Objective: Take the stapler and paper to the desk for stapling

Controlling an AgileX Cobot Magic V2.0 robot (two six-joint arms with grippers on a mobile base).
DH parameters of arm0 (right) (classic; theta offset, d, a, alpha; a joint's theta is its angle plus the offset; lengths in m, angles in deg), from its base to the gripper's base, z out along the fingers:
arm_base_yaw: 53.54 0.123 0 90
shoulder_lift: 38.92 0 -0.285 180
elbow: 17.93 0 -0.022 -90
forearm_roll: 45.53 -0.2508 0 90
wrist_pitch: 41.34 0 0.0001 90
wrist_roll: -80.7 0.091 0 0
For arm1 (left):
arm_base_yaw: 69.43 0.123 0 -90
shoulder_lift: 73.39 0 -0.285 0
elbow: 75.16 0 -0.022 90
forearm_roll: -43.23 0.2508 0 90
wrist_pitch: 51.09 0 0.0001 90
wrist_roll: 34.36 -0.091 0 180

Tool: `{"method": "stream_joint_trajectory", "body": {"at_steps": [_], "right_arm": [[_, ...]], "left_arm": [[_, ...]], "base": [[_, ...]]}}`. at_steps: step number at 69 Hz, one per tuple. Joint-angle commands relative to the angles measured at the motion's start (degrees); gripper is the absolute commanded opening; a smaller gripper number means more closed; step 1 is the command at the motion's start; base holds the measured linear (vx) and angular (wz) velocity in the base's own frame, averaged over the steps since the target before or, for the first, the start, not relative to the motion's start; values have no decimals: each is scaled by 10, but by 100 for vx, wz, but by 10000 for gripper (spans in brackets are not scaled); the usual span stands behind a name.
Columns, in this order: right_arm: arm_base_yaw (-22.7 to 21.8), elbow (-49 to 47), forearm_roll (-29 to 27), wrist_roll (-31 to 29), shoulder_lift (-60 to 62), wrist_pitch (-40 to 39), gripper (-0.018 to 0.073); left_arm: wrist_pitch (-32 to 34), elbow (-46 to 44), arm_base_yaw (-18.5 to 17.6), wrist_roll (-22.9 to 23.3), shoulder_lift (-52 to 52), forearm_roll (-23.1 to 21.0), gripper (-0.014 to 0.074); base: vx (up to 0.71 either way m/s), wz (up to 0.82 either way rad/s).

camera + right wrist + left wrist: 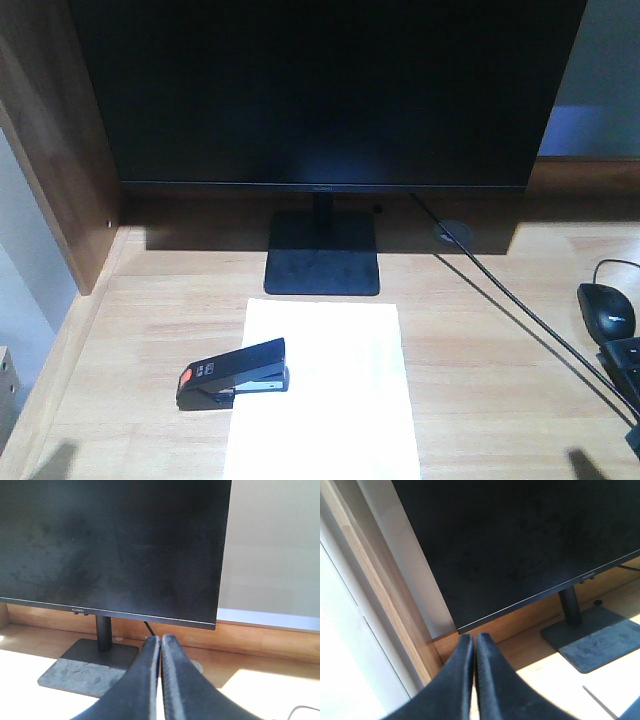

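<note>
Your left tool (474, 645) was closed, its two dark fingers pressed together with nothing between them, and your right tool (161, 645) was in the same state, shut and empty. Both were raised above the bench (480, 380) and aimed at the monitor (320, 90); ahead of the left tool sat the monitor's lower edge and, off to its right, the stand base (595, 640). Ahead of the right tool was the same stand base, off to its left.

Neither wrist view showed the stapler (235, 373). In the front view it lay on the left edge of the paper (325, 390), touching it, its orange-red end hanging over the bare bench on the left. That put it below and behind where the tools pointed, nearer your left side. Its long axis ran roughly left to right, tilted slightly up toward the right. The paper lay flat with its long side running away from you, toward the stand base.

Judging by that, your left arm was the nearer one for the stapler. The mouse (605, 310) lay well apart on the right.
</note>
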Motion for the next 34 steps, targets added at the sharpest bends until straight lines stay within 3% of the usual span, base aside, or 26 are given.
{"method": "stream_joint_trajectory", "body": {"at_steps": [1,15,25,34], "right_arm": [[-1,-16,11,-2,-5,2,-10],[-1,-16,11,-2,-5,2,-10],[-1,-16,11,-2,-5,2,-10],[-1,-16,11,-2,-5,2,-10]], "left_arm": [[41,-15,0,6,3,-3,-6],[36,-15,-2,21,3,-4,-6],[31,-15,-2,188,3,20,-6],[28,-15,0,270,3,88,-6]], "base": [[0,0],[0,0],[0,0],[0,0]]}}
